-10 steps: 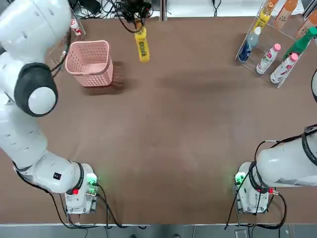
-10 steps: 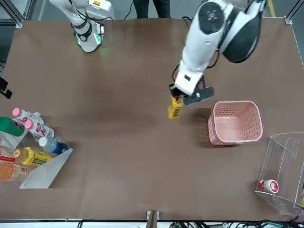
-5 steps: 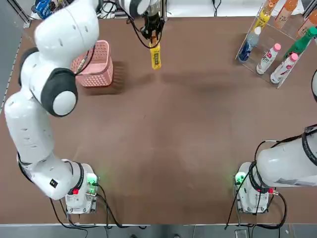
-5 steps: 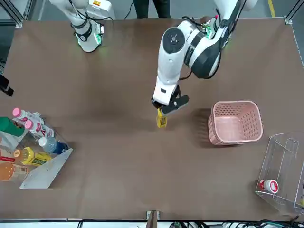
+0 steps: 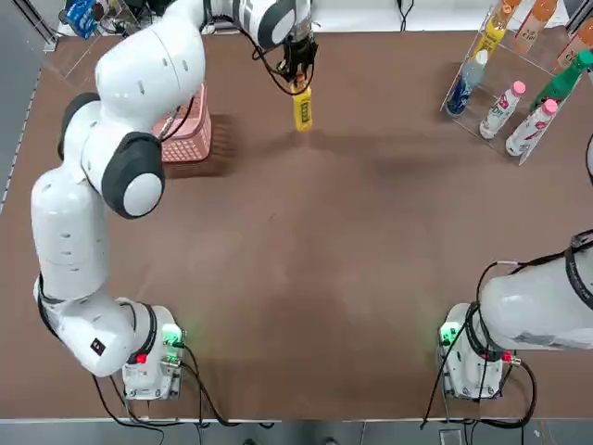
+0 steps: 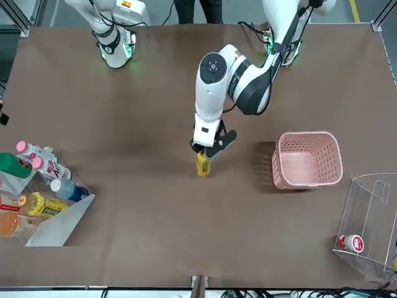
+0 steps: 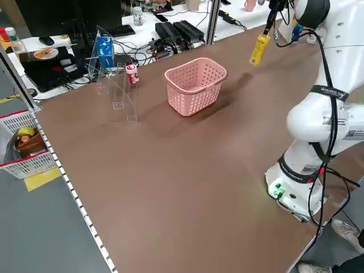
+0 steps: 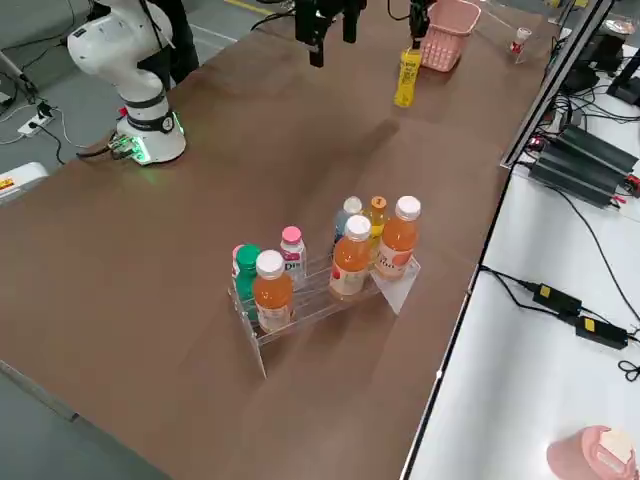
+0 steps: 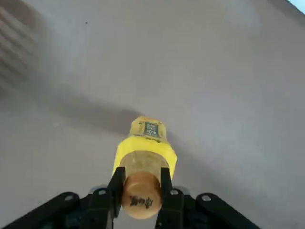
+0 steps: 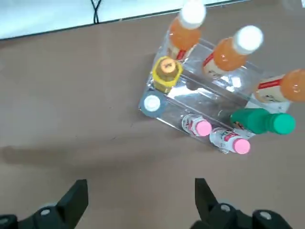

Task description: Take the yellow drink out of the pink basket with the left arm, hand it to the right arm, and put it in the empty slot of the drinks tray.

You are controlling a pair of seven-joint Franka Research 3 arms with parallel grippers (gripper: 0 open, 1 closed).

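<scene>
Looking down on the table with twelve o'clock on the side farthest from the robot, we see the left gripper [image 9: 143, 183] near twelve, its fingers clamped on the neck of the yellow drink [image 5: 303, 111] just below its orange-brown cap [image 9: 141, 195]. We see the bottle hanging cap up, clear of the pink basket [image 6: 308, 159], which sits between ten and eleven o'clock. Our right gripper [image 10: 143, 191] is raised out toward three, its fingers wide apart with nothing between them. At two o'clock we have the drinks tray [image 5: 486, 97], where we make out a blue bottle [image 5: 466, 83], another yellow bottle [image 5: 493, 35], three orange bottles [image 8: 350, 262], a green bottle [image 5: 563, 83] and two white bottles with pink caps [image 5: 501, 110]. We cannot tell for certain which lane is the empty slot. Beyond the basket, also between ten and eleven, we notice a second clear rack [image 6: 366, 214] with a small red-and-white bottle [image 6: 351, 243] in it. Behind the robot's side, at six, we see a person's legs [image 6: 198, 11].
</scene>
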